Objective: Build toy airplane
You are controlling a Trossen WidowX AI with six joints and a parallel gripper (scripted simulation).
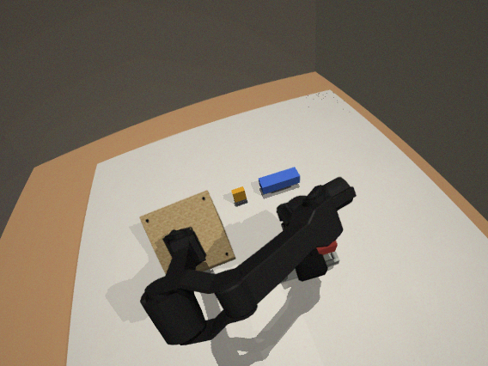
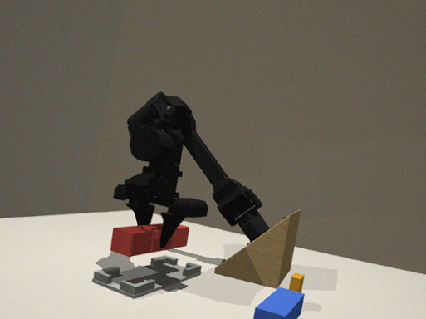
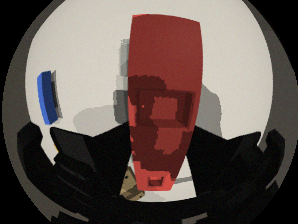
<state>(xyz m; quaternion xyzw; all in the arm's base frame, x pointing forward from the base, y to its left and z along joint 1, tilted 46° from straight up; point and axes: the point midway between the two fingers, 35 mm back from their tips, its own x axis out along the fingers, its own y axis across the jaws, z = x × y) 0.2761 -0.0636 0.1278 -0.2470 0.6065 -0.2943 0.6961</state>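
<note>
My gripper (image 2: 153, 237) (image 3: 159, 123) is shut on the red fuselage (image 1: 327, 247) (image 2: 129, 240) (image 3: 165, 50), with one finger on each long side. The fuselage is roughly level and hangs above the grey cradle (image 1: 333, 259) (image 2: 137, 287), with a gap between them. Its large top socket and the small socket near its tail show in the wrist view. The blue wing (image 1: 279, 180) (image 2: 279, 306) (image 3: 46, 97) and the small orange tail fin (image 1: 239, 195) (image 2: 296, 282) lie apart on the table. In the top view the arm hides most of the fuselage and cradle.
A wooden block (image 1: 185, 210) (image 2: 267, 257) stands under the arm's base, beside the orange tail fin. The white table top (image 1: 387, 301) has a tan border (image 1: 142, 129) along its edges.
</note>
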